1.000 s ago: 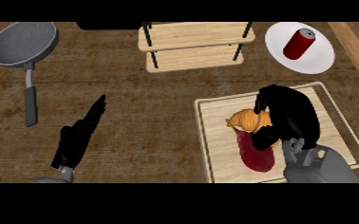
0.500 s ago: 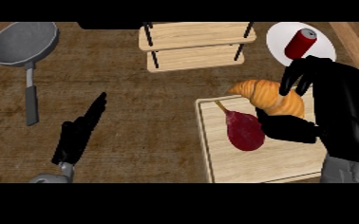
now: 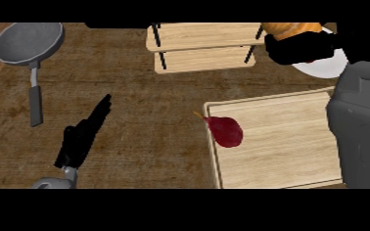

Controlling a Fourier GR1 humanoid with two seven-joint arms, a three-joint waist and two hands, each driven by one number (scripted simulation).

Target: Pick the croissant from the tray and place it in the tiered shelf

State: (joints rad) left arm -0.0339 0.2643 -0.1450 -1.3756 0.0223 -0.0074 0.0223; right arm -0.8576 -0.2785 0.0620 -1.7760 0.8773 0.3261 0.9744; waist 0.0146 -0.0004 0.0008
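My right hand point(image 3: 300, 49) has its black fingers curled round the golden-brown croissant point(image 3: 289, 28), which shows only as an orange crest above them, just to the right of the two-level pale wooden tiered shelf point(image 3: 204, 46) and level with its upper board; my left hand point(image 3: 83, 134) lies with straight, relaxed fingers on the brown wooden counter point(image 3: 137, 103), well to the lower left of the shelf, holding nothing; the risk I judge from here is clipping the shelf's thin black right-hand post as I swing in, which could knock the pastry askew or tip it off the edge, since I am coming from the side rather than from above; most of the croissant is hidden under my fingers, so I cannot tell how it sits in them; my grey forearm covers the right edge of the light wooden tray point(image 3: 282, 147) below the shelf, and the white plate point(image 3: 321, 67) right of the shelf is half masked; the dark red pear-shaped thing point(image 3: 226, 131) on the tray I cannot identify
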